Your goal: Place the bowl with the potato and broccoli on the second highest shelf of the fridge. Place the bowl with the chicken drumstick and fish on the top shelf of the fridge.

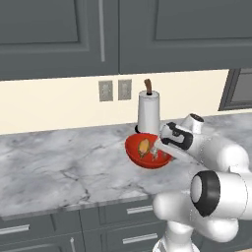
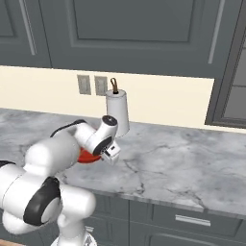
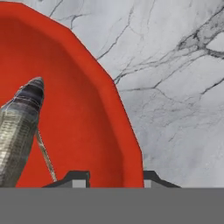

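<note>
Gripper [image 3: 112,177]: you are pinching the red bowl's [image 1: 135,150] rim, one finger each side, ready for lifting.
Fish [image 3: 19,127]: lying inside, just left of it.
Counter [image 1: 59,167]: holding the bowl underneath.

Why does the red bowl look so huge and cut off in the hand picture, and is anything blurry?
Hand view: the camera sits right at the red bowl, so its rim fills the frame; the fish looks slightly soft. Left base view: evenly lit, sharp, no glare.
</note>
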